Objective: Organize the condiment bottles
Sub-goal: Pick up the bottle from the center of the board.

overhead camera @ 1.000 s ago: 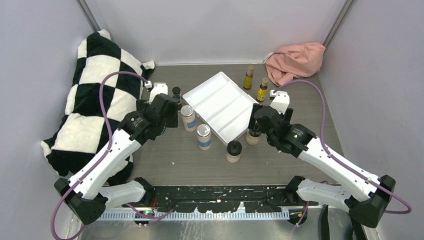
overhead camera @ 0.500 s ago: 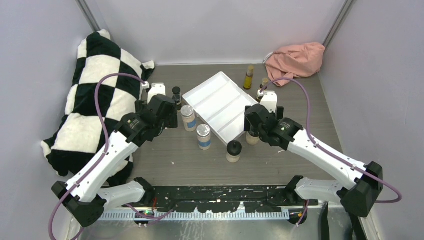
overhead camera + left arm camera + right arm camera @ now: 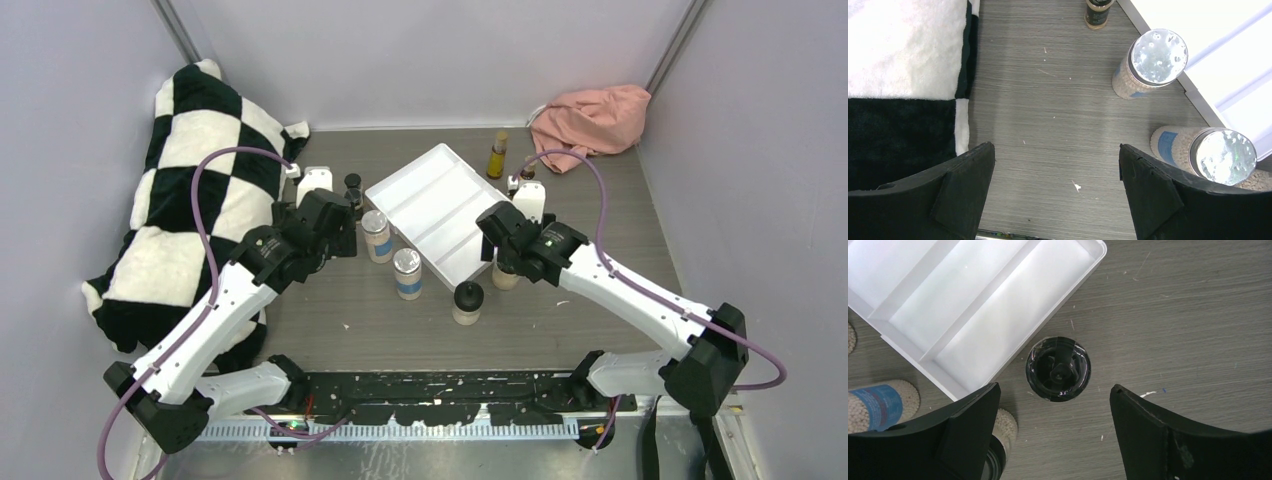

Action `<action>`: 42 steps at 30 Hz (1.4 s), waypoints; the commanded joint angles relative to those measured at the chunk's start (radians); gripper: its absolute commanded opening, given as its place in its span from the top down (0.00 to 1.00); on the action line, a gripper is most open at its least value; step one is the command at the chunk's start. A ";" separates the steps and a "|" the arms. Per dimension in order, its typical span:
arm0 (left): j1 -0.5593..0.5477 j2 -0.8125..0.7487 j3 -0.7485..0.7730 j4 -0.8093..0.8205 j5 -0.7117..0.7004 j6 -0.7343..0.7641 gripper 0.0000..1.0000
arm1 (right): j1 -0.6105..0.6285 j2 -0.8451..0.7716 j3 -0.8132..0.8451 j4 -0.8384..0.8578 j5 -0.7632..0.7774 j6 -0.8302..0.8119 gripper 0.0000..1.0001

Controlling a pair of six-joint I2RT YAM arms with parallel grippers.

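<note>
In the top view, two silver-lidded blue-labelled jars (image 3: 376, 235) (image 3: 407, 273) stand left of the white tray (image 3: 440, 205). Two tan black-capped jars (image 3: 467, 302) (image 3: 506, 279) stand at its near corner. One slim amber bottle (image 3: 497, 155) stands behind the tray; the other (image 3: 526, 174) is mostly hidden by the right arm. One tiny dark bottle (image 3: 353, 185) shows. My right gripper (image 3: 499, 255) (image 3: 1054, 390) is open above a tan jar's black cap (image 3: 1058, 369). My left gripper (image 3: 343, 238) (image 3: 1056, 150) is open and empty, left of the silver jars (image 3: 1157, 56) (image 3: 1223, 156).
A black-and-white checked cushion (image 3: 195, 190) lies along the left side and shows in the left wrist view (image 3: 903, 50). A pink cloth (image 3: 592, 120) lies at the back right corner. The tray's compartments (image 3: 968, 305) hold nothing. Grey walls close the table on three sides.
My right arm has lowered its open gripper over the tan jar by the tray's corner. My left arm has barely moved.
</note>
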 commanded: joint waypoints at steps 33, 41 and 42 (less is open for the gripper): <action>-0.003 0.044 0.057 0.005 0.025 -0.006 0.05 | -0.235 0.153 0.053 -0.006 -0.341 0.141 0.14; -0.004 0.041 0.049 0.013 0.030 -0.004 0.05 | -0.236 0.165 0.045 0.000 -0.341 0.147 0.19; -0.002 0.042 0.049 0.014 0.029 -0.004 0.05 | -0.236 0.166 0.043 -0.002 -0.340 0.147 0.20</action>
